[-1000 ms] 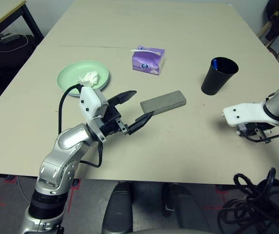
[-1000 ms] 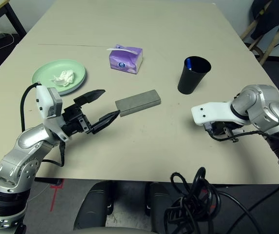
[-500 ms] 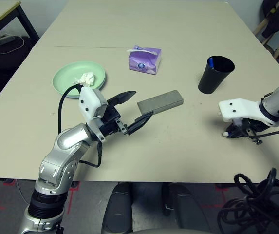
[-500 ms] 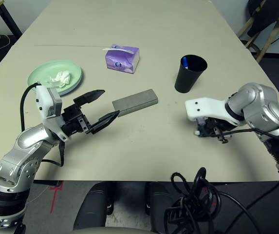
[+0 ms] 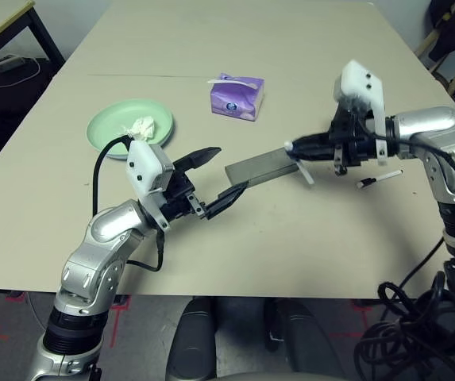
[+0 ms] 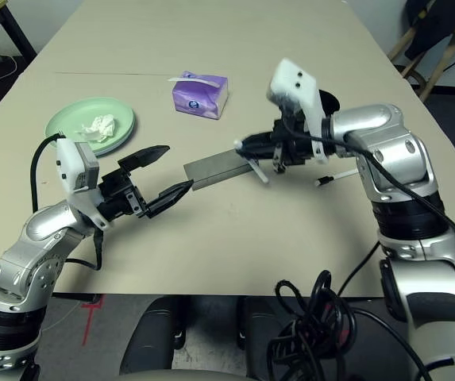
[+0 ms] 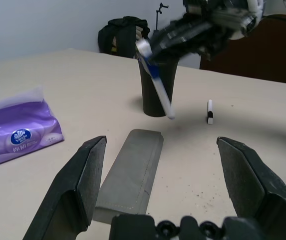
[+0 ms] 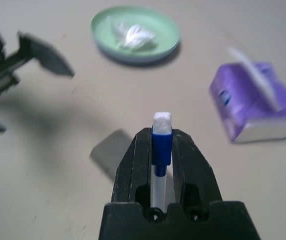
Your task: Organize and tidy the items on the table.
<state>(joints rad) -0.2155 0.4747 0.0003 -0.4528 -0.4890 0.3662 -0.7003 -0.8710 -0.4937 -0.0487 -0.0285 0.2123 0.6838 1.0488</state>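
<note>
My right gripper point(image 5: 294, 147) is shut on a thin white pen point(image 8: 161, 145) with a blue band. The pen's tip slants down just above the right end of the grey glasses case point(image 5: 263, 164), which lies flat mid-table. My left gripper point(image 5: 229, 169) stands open above the table near the case's left end, touching nothing. The black cup point(image 7: 155, 100) stands behind the right arm. At the far left a crumpled white tissue point(image 5: 143, 125) lies on the pale green plate point(image 5: 100, 131).
A purple tissue box point(image 5: 237, 95) stands behind the case. A short white-and-black piece point(image 5: 379, 177) lies on the beige table point(image 5: 306, 238) under my right forearm. Chairs and a dark bag stand past the table's far right corner.
My right arm has swung from the table's front right up and leftward over the case, now holding the pen. The small white-and-black piece now lies exposed. The left arm has not moved.
</note>
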